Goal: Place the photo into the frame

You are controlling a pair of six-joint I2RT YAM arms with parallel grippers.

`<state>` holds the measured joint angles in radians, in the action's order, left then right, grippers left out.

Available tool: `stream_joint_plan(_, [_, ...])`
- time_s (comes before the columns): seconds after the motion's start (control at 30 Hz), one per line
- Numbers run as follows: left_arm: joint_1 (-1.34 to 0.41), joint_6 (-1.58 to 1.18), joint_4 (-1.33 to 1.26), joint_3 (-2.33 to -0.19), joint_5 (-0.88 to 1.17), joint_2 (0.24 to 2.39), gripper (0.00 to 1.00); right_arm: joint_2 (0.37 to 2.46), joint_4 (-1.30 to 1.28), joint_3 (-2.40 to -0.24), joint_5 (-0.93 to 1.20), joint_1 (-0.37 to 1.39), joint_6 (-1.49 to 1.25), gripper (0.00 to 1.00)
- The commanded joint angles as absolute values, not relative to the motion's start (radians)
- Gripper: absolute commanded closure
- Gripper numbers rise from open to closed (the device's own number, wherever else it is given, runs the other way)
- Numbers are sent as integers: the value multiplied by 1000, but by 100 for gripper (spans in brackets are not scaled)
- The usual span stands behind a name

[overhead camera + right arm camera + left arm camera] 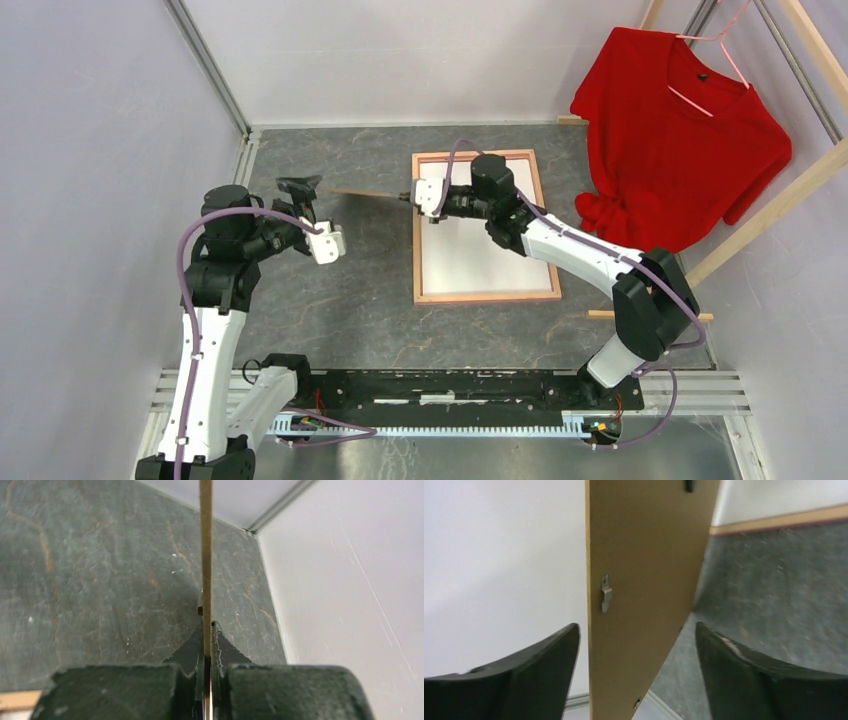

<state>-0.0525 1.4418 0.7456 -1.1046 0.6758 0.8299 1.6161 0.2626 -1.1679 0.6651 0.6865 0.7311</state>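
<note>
**Board seen edge-on, frame partly covered**

From above, the backing board point(365, 192) is only a thin line between the left hand point(305, 190) and right hand point(410, 197), both faces unseen. The right arm point(560, 245) hides part of the frame point(490, 296) at its 12 o'clock end. In the left wrist view the board runs off at 12 and 6 o'clock, and a dark piece at 12 o'clock is cropped, unidentifiable.

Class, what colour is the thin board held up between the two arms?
The board is plain brown, clearest in the left wrist view.
</note>
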Motion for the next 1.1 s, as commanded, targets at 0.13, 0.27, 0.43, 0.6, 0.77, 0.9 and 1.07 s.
stream_joint_plan(0.13, [-57,822,138,-1125,546,864,0,1530,622,-1209,466,660,242,100])
stream_joint_plan(0.27, [-49,571,88,-1274,399,976,0,1605,407,-1472,519,576,-89,100])
stream_joint_plan(0.43, [-39,485,191,-1386,408,1049,0,1666,473,-1527,718,405,-583,100])
stream_joint_plan(0.6, [-27,453,264,-1416,321,1131,0,1687,586,-1473,853,272,-974,100])
stream_joint_plan(0.77, [-2,470,359,-1361,374,1189,0,1682,481,-1410,940,199,-1083,100])
stream_joint_plan(0.9, [-2,522,425,-1281,393,1241,0,1636,448,-1307,992,130,-1113,100])
stream_joint_plan(1.07, [-2,510,458,-1236,414,1326,0,1567,518,-1135,1038,74,-1139,100])
